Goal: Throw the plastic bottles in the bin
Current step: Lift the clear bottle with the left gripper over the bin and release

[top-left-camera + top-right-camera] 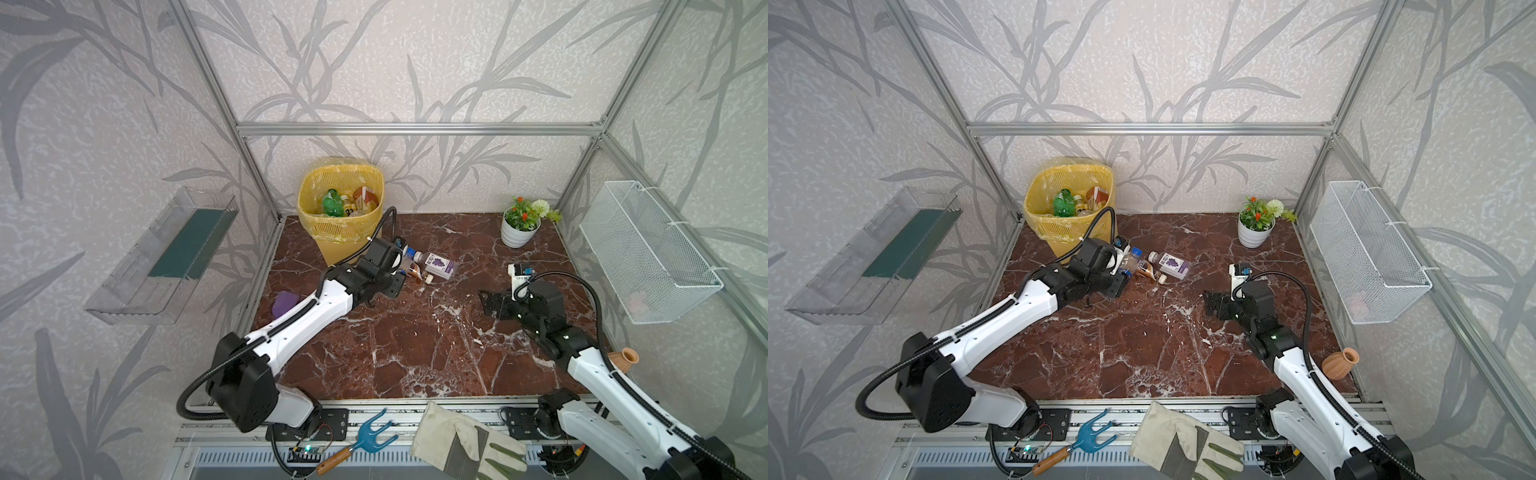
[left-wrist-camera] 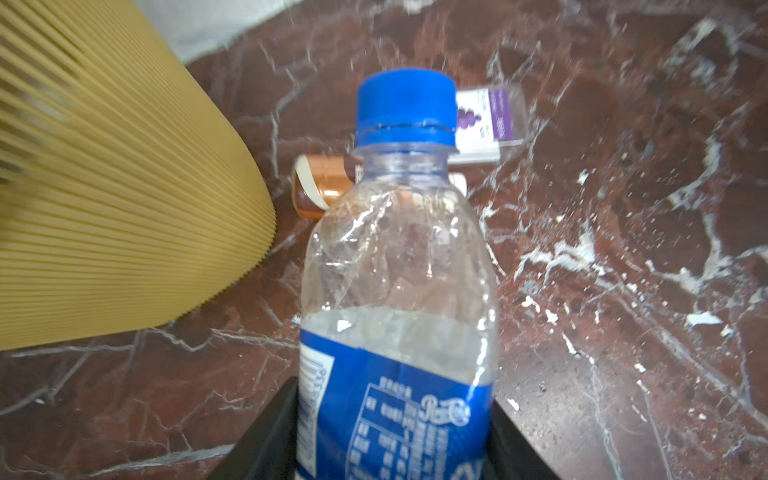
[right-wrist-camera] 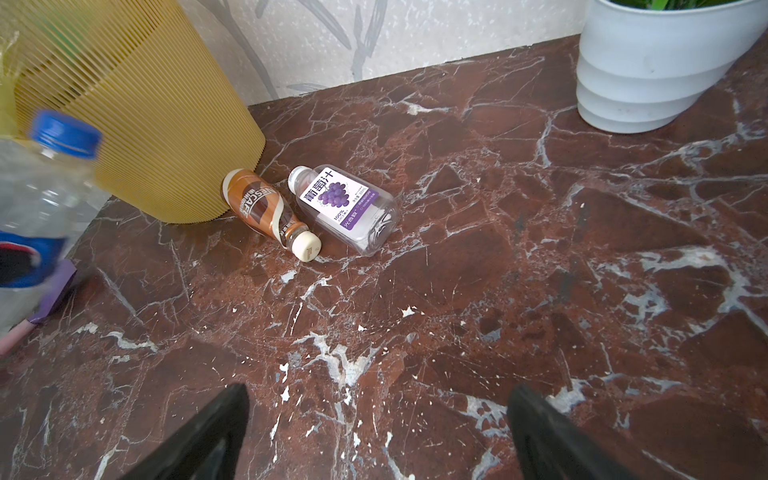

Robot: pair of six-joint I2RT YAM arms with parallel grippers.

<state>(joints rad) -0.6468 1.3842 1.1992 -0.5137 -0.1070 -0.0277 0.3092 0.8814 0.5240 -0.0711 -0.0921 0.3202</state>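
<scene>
Our left gripper [image 2: 392,440] is clamped on the labelled lower body of a clear plastic bottle with a blue cap and blue label [image 2: 399,257]. The bottle's long axis runs straight out from the fingers, cap end farthest from the gripper. The tall yellow lattice bin [image 2: 124,187] stands just beside this gripper, off to one side of the bottle's axis, and we judge the left arm much the nearer to it. The coming move turns on raising the bottle above the bin's rim and swinging sideways.

Our right gripper [image 3: 380,390] hangs wide open over the bare red-brown marble bench [image 1: 415,353], holding nothing. Ahead of it lie a brown coffee bottle with a cream cap [image 3: 266,208] and a clear square bottle with a purple grape label [image 3: 345,208], side by side near the bin's foot.

The left wrist view shows the grip. Both top views hide it under the wrist, yet show the bin's mouth and a green bottle [image 1: 331,202] inside.
</scene>
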